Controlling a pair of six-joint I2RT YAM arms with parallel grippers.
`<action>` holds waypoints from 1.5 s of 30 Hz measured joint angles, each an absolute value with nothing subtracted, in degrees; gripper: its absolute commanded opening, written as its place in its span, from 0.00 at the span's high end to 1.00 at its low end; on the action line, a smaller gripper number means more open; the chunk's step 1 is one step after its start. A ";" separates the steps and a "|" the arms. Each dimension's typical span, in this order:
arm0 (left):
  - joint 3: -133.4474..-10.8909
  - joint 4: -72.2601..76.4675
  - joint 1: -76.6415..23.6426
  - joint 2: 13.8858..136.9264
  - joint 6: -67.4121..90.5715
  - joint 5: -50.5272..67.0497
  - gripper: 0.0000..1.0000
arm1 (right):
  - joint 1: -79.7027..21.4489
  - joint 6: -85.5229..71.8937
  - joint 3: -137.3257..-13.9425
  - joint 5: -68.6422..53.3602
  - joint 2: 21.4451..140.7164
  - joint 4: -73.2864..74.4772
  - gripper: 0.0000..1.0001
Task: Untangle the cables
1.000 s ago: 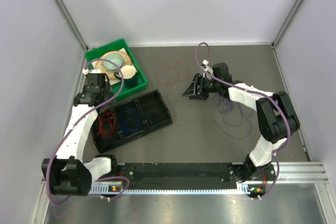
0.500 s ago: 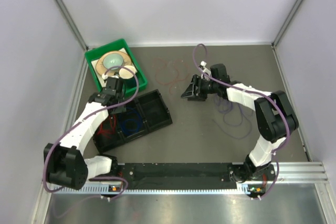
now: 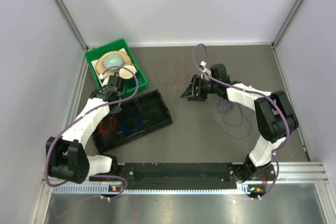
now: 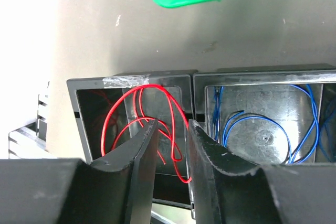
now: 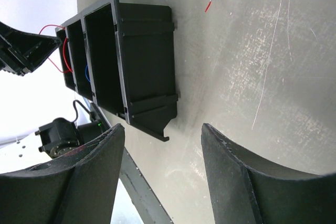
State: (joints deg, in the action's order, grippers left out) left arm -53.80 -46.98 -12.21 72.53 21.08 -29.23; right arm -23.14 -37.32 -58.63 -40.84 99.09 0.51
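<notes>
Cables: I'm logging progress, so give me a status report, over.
Left gripper open above red cable in tray. Right gripper open, empty. Blue cable in tray too; purple cable loose on table. Nothing blocking.

I see scuffed grey tabletop [image 5: 252,51] under the right fingers [image 5: 236,182], pale lilac walls [image 3: 184,3] beyond them; lighting probably overhead.

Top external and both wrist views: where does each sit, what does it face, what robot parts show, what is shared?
Top external: above and behind, looking down at the table; both arms show.
Left wrist: on left arm, facing down into the black tray at the red cable; left gripper shows.
Right wrist: on right arm, facing the tray's side; right gripper shows.
Shared: the tray, in all.
</notes>
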 measured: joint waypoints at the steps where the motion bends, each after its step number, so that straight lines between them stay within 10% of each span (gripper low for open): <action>1: -53.80 -47.07 -12.23 72.53 21.10 -29.50 0.63 | -23.14 -37.32 -58.63 -40.84 99.09 0.49 0.40; 23: -54.59 -46.61 -13.28 76.20 18.70 -28.29 0.71 | -23.16 -37.30 -58.63 -40.86 99.09 0.51 0.40; 34: -54.78 -49.06 -13.54 76.66 20.45 -30.87 0.99 | -23.16 -37.30 -58.63 -40.86 99.09 0.54 0.40; 45: -55.42 -50.89 -13.37 82.24 23.64 -35.88 1.00 | -23.16 -37.30 -59.00 -40.86 99.09 0.84 0.40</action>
